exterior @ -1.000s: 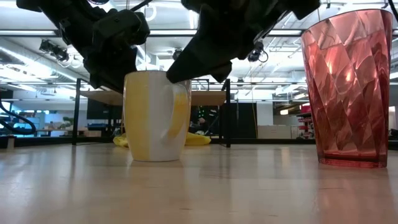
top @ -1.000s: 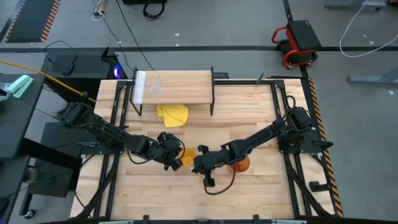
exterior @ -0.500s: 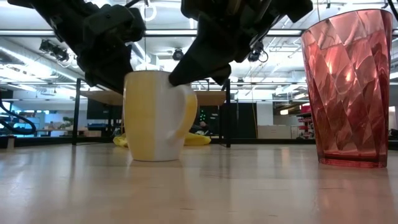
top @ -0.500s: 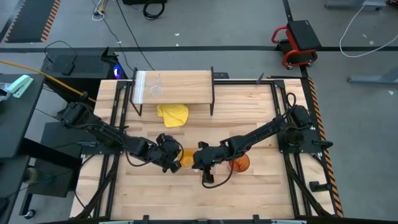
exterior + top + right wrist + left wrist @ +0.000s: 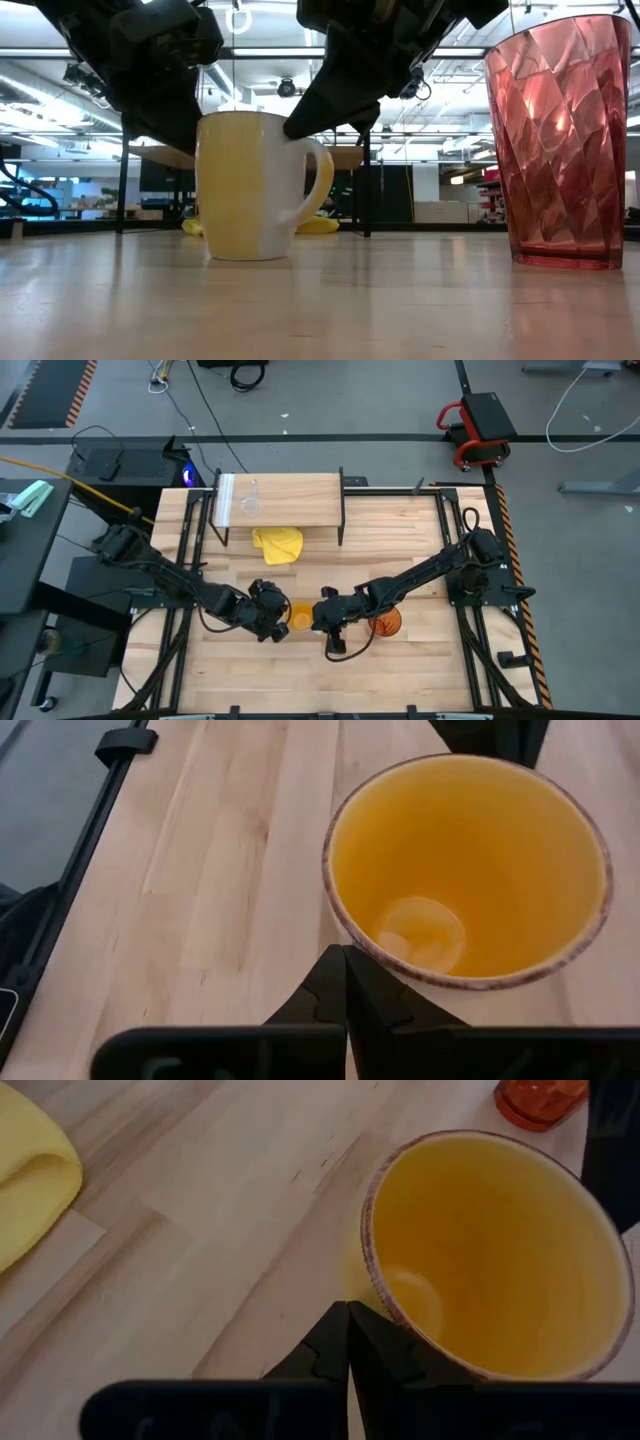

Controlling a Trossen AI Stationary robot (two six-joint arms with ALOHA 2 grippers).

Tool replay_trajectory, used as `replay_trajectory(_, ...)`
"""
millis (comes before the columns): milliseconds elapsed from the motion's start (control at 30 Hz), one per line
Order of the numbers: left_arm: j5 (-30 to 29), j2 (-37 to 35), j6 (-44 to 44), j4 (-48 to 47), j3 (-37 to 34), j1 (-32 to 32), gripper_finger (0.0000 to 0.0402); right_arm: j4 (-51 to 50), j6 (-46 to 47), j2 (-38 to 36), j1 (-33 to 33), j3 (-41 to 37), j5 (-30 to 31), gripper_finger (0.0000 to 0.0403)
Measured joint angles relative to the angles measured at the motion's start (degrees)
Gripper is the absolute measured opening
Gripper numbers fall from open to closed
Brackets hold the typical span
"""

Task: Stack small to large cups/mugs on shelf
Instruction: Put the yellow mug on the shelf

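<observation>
The orange mug (image 5: 298,616) stands upright on the tabletop, and its white handle (image 5: 318,180) points toward the table's right. My left gripper (image 5: 283,613) is shut at the mug's left side. My right gripper (image 5: 314,618) is shut at its right side, by the handle. The amber tumbler (image 5: 386,623) stands upright to the right of the mug. The small clear glass (image 5: 250,504) stands on the shelf (image 5: 300,495) near its whitish left end. My left gripper (image 5: 348,1320) has its shut fingertips against the mug's outer wall just under the rim (image 5: 366,1292), slanting down from the table's left. The mug stands upright on the table. My right gripper (image 5: 343,965) has its shut fingertips against the mug's outer wall under the rim (image 5: 340,932), where the handle's top (image 5: 303,140) joins it. It slants down from the table's right.
A yellow cloth (image 5: 278,544) lies on the tabletop under the shelf's near edge. The shelf's black legs (image 5: 342,520) stand at the far middle. The tumbler stands close to the right of my right gripper. Bare planks lie along the near edge (image 5: 300,680).
The mug has turned on the spot about its upright axis: its handle, first pointing right and partly toward the near edge, now sticks out more squarely toward the table's right. My left gripper has moved a little toward the table's left and near edge. Both grippers stay shut against the mug.
</observation>
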Motion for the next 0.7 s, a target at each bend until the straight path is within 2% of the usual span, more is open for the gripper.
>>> replay_trajectory(267,1.30,0.02,-1.57,-0.50,-0.02,-1.78,0.0024,-3.14,0.48,-0.60,-0.02,-0.06,2.36,0.0003)
replay_trajectory(367,3.33,0.27,-1.77,1.09,-0.01,-2.74,0.0017,-5.54,0.65,-1.22,-0.57,-0.50,7.66,0.0003)
replay_trajectory(467,2.49,0.15,-1.48,2.60,0.09,-3.71,0.0013,-7.41,0.37,-1.70,-1.42,-0.75,12.30,0.0003)
replay_trajectory(700,1.32,0.17,0.48,4.31,0.09,-4.59,0.0022,-8.14,0.22,-2.14,-3.28,-0.50,11.05,0.0003)
